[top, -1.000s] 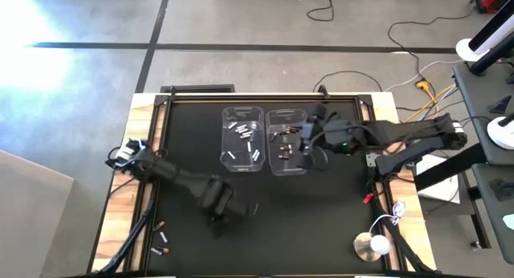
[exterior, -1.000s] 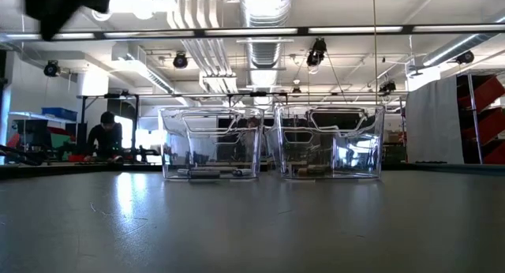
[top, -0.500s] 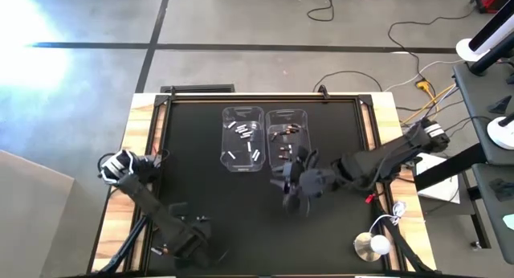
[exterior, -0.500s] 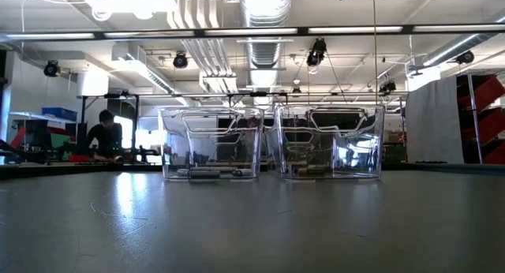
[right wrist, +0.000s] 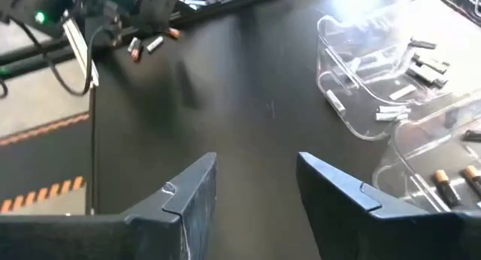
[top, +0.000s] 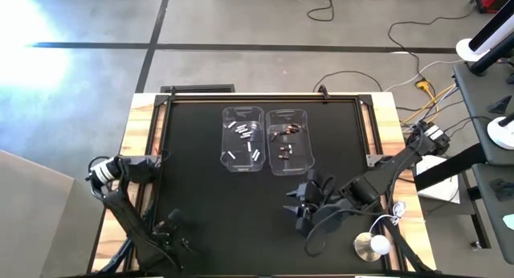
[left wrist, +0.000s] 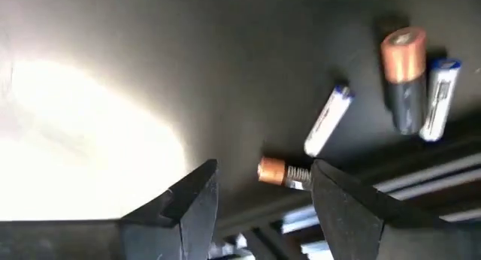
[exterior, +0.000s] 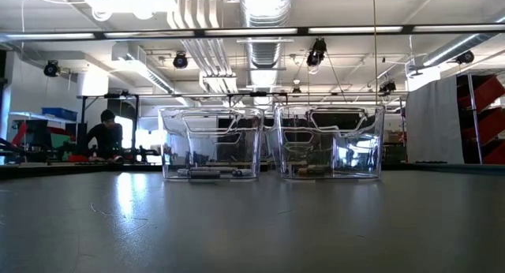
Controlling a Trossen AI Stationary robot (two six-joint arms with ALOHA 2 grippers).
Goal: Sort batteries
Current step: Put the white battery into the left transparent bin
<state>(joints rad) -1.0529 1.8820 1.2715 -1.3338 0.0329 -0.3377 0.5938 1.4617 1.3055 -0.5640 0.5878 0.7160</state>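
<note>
Your left gripper point(left wrist: 259, 204) hangs open and empty over loose batteries point(left wrist: 326, 120) at the table's near-left corner, well apart from the bins point(top: 242, 138); your right gripper point(right wrist: 255, 188) is open and empty too.

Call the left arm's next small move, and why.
Probably lower the left gripper onto the copper-ended battery lying between its open fingers and close. Other loose batteries lie on the mat nearby, still unsorted. The right gripper hangs open and empty away from the bins.
</note>
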